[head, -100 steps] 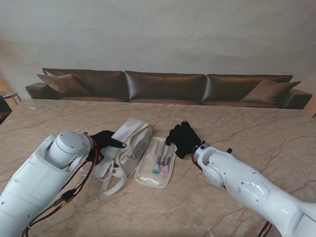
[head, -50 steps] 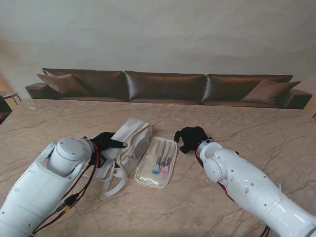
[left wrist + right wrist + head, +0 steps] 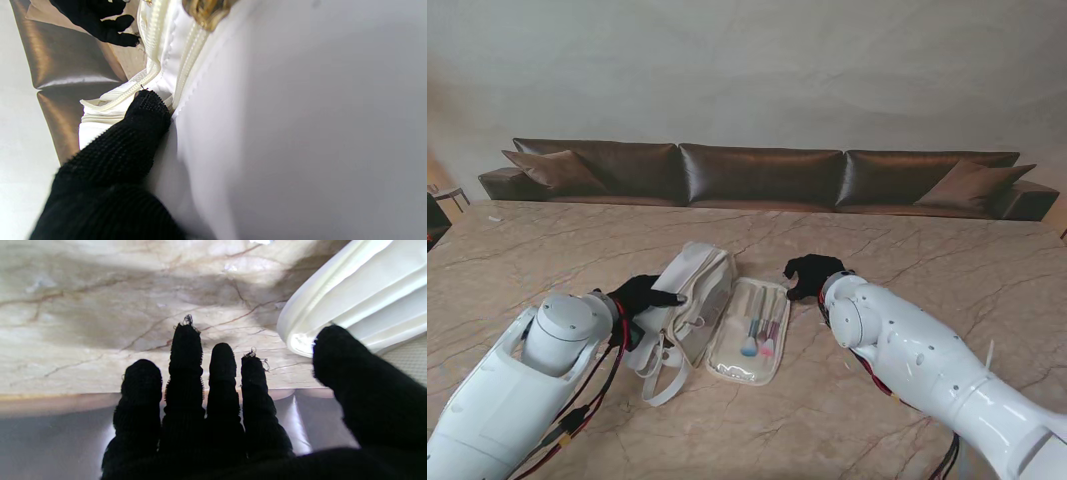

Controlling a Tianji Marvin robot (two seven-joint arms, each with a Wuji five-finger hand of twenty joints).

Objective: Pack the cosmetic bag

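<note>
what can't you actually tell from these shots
- Inside of the white cosmetics bag: hidden in the stand view by its own flap; the left wrist view is too close and blurred.
- Left robot hand: its grip is unclear, fingers hidden behind the bag.
- Brushes in the clear pouch: too small to count.
</note>
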